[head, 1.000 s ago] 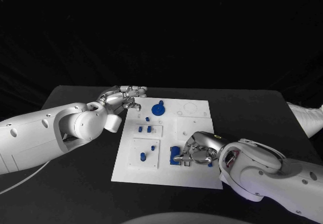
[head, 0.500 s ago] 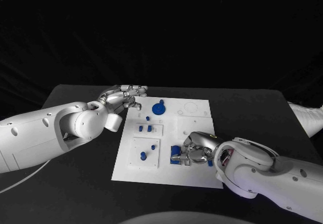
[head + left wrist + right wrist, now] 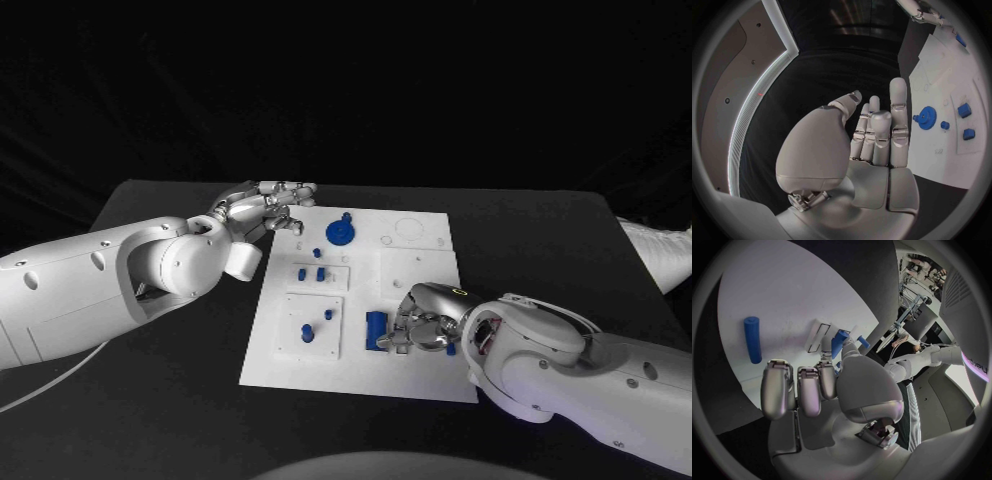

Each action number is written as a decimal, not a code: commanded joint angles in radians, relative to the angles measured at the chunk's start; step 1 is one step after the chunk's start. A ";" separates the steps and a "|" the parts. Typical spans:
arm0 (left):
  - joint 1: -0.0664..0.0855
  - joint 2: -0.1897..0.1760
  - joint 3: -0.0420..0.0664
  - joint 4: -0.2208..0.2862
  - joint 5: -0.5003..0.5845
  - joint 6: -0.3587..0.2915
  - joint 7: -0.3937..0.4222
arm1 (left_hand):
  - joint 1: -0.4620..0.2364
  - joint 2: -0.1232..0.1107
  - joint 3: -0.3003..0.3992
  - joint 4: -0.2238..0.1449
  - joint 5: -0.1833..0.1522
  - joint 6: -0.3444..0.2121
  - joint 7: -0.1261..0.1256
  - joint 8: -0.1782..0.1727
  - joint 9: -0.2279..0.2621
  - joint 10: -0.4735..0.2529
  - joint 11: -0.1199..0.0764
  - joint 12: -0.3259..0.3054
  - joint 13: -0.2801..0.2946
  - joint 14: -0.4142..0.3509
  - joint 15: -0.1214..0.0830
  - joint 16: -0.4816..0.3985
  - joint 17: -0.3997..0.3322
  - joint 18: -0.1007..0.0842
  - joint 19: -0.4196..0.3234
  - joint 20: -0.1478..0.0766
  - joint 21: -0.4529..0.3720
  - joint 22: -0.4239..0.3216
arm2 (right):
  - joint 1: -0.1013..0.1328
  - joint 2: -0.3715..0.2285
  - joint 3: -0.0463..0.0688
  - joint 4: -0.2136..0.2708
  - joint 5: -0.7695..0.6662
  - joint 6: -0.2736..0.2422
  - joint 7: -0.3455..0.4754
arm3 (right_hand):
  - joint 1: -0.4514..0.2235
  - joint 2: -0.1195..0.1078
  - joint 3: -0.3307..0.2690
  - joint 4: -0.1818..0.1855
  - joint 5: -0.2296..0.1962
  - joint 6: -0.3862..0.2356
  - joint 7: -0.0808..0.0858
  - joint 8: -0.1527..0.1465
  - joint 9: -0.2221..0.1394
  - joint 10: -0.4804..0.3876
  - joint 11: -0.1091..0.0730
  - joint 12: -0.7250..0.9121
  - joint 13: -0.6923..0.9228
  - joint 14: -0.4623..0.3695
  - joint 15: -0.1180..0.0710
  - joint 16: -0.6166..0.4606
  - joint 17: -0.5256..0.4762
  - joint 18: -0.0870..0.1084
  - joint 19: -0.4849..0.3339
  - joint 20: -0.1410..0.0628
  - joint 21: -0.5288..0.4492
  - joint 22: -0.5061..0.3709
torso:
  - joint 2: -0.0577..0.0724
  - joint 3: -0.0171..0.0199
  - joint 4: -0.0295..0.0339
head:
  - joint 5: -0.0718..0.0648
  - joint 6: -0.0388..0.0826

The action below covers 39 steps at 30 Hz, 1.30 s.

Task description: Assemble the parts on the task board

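On the task board [image 3: 418, 262], right robot hand [image 3: 418, 328] pinches a blue part [image 3: 839, 342]; left robot hand [image 3: 264, 210] is empty, fingers apart.

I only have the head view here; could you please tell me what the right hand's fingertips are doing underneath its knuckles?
Observer: In the right wrist view, the right hand has its fingertips against a small blue part. I cannot tell whether it is gripped.
Operator: Thank you. Is the blue cylinder touching that hand?
Observer: No, the blue cylinder lies flat on the task board, apart from the fingers.
Operator: And is the left hand carrying anything?
Observer: No. The left wrist view shows the left hand with its fingers straight and holding nothing, and the blue gear on the board beyond it.
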State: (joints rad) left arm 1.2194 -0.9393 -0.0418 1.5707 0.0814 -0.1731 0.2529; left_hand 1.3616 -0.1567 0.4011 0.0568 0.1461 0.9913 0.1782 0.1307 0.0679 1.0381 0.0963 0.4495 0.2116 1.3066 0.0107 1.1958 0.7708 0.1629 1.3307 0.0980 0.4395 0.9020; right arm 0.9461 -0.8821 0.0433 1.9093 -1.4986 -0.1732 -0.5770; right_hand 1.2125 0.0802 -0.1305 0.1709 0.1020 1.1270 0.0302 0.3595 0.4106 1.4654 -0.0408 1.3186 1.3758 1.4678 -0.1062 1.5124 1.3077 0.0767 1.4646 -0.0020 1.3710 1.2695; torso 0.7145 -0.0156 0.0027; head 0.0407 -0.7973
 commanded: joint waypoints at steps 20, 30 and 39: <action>0.000 -0.004 0.000 0.002 -0.005 0.017 0.004 | -0.004 0.006 -0.002 -0.003 0.004 -0.006 0.000 0.005 0.000 -0.008 -0.001 0.004 0.002 -0.008 -0.001 -0.006 0.000 0.017 -0.002 0.006 -0.005 -0.002 | 0.015 -0.204 0.000 0.071 0.167 -0.180 0.281 | 0.053 -0.014 -0.028 -0.012 0.076 -0.082 0.038 -0.088 -0.018 -0.019 0.030 -0.107 -0.004 0.078 0.026 -0.014 0.143 -0.002 -0.004 0.022 -0.037 -0.052 | -0.006 0.0000 -0.0078 | -0.019 0.013; -0.002 -0.003 -0.002 0.001 -0.005 0.019 0.005 | -0.004 0.006 -0.002 -0.003 0.004 -0.006 0.000 0.005 0.000 -0.008 -0.001 0.004 0.002 -0.008 -0.001 -0.006 0.000 0.017 -0.002 0.006 -0.005 -0.002 | 0.020 -0.299 -0.001 0.078 0.003 -0.102 0.180 | 0.032 -0.036 -0.045 -0.006 0.034 -0.058 0.035 -0.090 -0.007 -0.018 0.029 -0.110 -0.004 0.079 0.026 -0.013 0.146 -0.002 -0.003 0.024 -0.037 -0.050 | -0.010 0.0067 -0.0209 | -0.034 0.024; -0.005 -0.002 -0.003 -0.001 -0.005 0.022 0.005 | -0.004 0.006 -0.002 -0.003 0.004 -0.006 0.000 0.005 0.000 -0.008 -0.001 0.004 0.002 -0.008 -0.001 -0.006 0.000 0.017 -0.002 0.006 -0.005 -0.002 | 0.011 -0.298 -0.004 0.071 -0.127 -0.047 0.105 | 0.019 -0.041 -0.050 0.004 0.033 -0.055 0.034 -0.092 -0.003 -0.018 0.028 -0.111 -0.005 0.079 0.025 -0.013 0.146 -0.003 -0.001 0.023 -0.035 -0.047 | -0.008 0.0066 -0.0199 | -0.041 0.022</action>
State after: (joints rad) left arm 1.2144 -0.9424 -0.0456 1.5693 0.0806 -0.1718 0.2519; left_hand 1.3616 -0.1567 0.4011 0.0568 0.1461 0.9913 0.1782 0.1307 0.0679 1.0381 0.0963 0.4494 0.2121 1.3066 0.0107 1.1958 0.7709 0.1630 1.3308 0.0980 0.4395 0.9012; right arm 0.9599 -1.1834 0.0397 1.9817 -1.5313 -0.2708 -0.4196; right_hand 1.2377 0.0384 -0.1807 0.1682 0.1369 1.0667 0.0659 0.2743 0.4065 1.4438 -0.0085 1.2109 1.4371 1.4650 -0.0834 1.5047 1.3073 0.0766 1.4642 0.0167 1.3393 1.2220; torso 0.7053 -0.0090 -0.0171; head 0.0016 -0.7740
